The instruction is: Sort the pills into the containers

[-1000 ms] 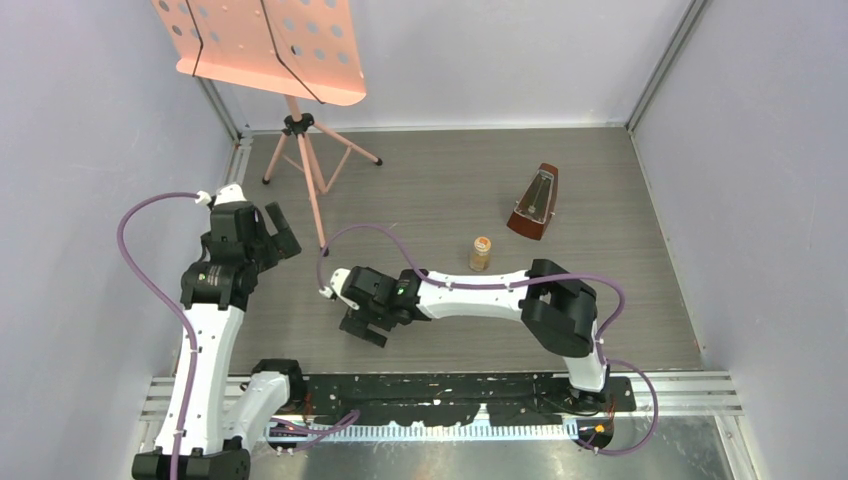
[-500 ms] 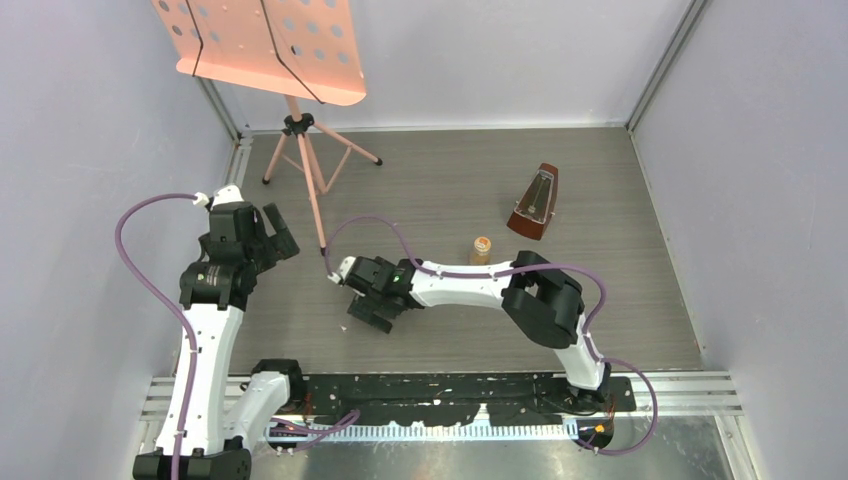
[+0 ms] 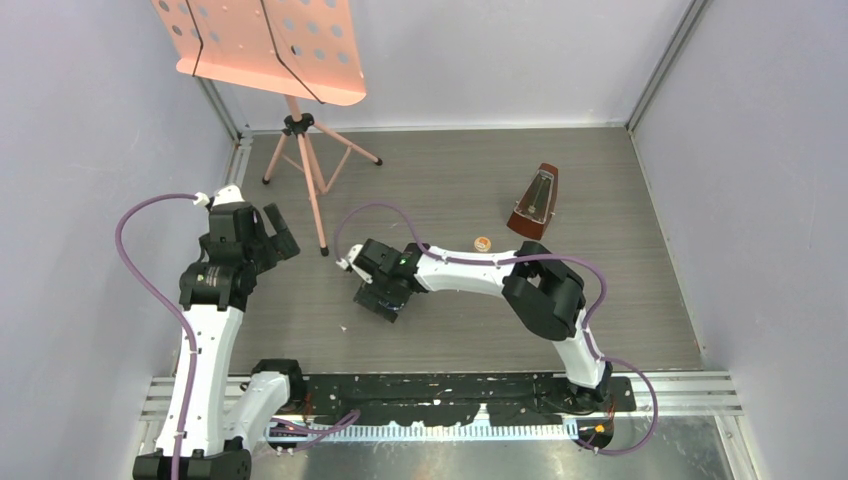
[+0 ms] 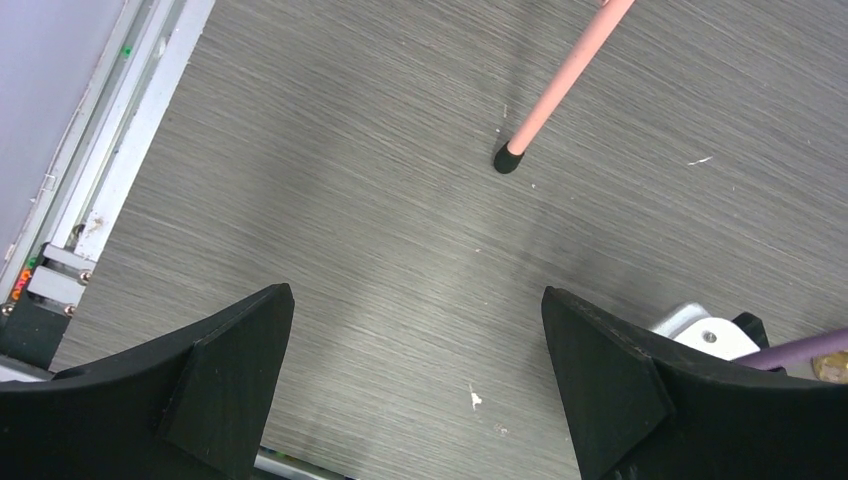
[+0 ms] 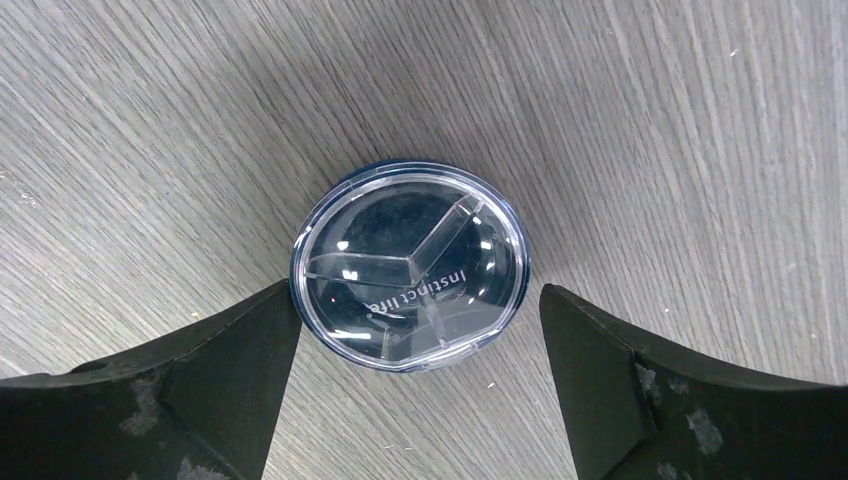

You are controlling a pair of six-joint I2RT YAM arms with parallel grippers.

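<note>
The dark-blue round dish (image 5: 410,265) lies on the grey wood-grain floor under a clear lid split into three compartments. My right gripper (image 5: 418,300) is open just above it, one finger at each side, the left fingertip close to the dish's rim. In the top view the right gripper (image 3: 379,298) hides the dish. The amber bottle shows only its orange-and-white top (image 3: 482,243) behind the right forearm. My left gripper (image 3: 273,233) is open and empty over bare floor (image 4: 415,295). No pills are in view.
A brown metronome (image 3: 535,204) stands at the back right. A pink music stand (image 3: 300,125) stands at the back left, one foot (image 4: 508,158) ahead of my left gripper. White flecks (image 4: 474,398) lie on the floor. Walls enclose the sides.
My right gripper has moved away from the arm bases and slightly right. The right forearm now covers most of the bottle. The left arm has hardly moved.
</note>
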